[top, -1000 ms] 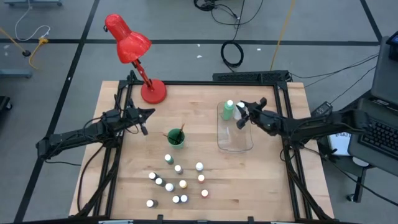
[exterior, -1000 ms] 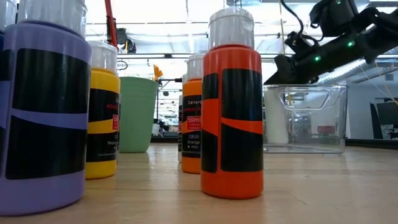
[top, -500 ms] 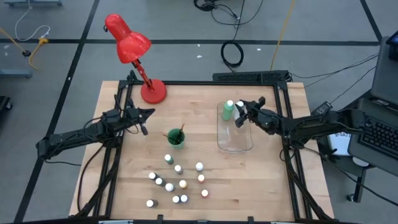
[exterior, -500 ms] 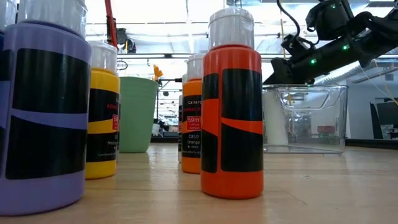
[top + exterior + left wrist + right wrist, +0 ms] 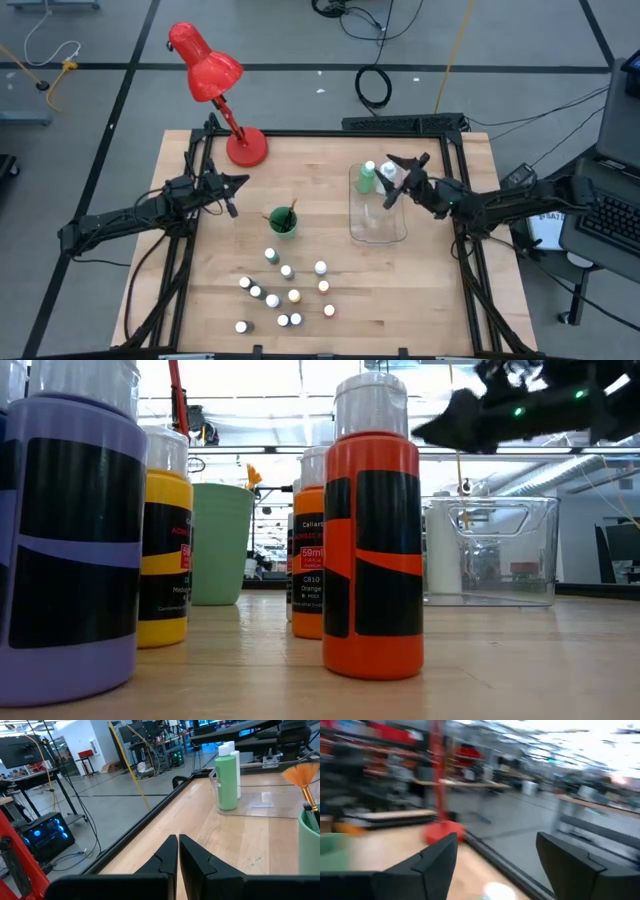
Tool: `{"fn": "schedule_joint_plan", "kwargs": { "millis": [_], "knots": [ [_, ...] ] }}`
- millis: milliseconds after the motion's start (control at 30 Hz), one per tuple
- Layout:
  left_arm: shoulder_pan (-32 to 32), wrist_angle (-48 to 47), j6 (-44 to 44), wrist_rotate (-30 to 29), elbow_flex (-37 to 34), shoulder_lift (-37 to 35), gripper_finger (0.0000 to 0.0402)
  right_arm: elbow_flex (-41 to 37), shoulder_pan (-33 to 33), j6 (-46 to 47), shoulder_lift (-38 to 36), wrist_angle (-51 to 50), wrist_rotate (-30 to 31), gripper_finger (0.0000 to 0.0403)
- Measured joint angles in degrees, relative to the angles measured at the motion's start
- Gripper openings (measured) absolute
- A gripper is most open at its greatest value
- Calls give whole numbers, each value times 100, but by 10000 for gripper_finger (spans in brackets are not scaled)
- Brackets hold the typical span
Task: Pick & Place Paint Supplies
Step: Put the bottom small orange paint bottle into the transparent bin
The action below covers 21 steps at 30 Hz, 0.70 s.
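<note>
A tall green bottle [image 5: 367, 178] and a tall white bottle [image 5: 387, 171] stand upright on their bases in the far end of the clear tray [image 5: 378, 228]; the left wrist view shows the green bottle [image 5: 227, 782] too. My right gripper [image 5: 398, 183] hovers open just above them, touching nothing; its fingers [image 5: 432, 865] spread wide over a white cap [image 5: 497, 892]. Several small white-capped bottles [image 5: 285, 292] stand near the front edge. Brushes stick out of the green cup [image 5: 283, 223]. My left gripper [image 5: 232, 196] waits shut at the table's left, also [image 5: 177, 851].
A red desk lamp [image 5: 225, 95] stands at the far left corner. Close to the low camera stand orange [image 5: 372, 530], yellow [image 5: 165, 540] and purple [image 5: 70, 530] bottles. Bare wood lies between the cup and the tray [image 5: 490, 550].
My right gripper has opened wide and risen from the tray's far end, drawing back a little toward the table's right edge. The white bottle stays standing in the tray beside the green one.
</note>
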Motion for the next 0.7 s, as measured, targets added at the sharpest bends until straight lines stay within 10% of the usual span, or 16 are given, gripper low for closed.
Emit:
{"fn": "schedule_joint_plan", "kwargs": {
  "millis": [300, 700],
  "knots": [
    [1, 89, -23, 0, 0, 0, 21, 0, 1412, 477, 361, 1266, -3694, 263],
    [0, 103, -114, 0, 0, 0, 21, 422, 3035, -477, 3250, 2669, -2897, 259]
  ]
}}
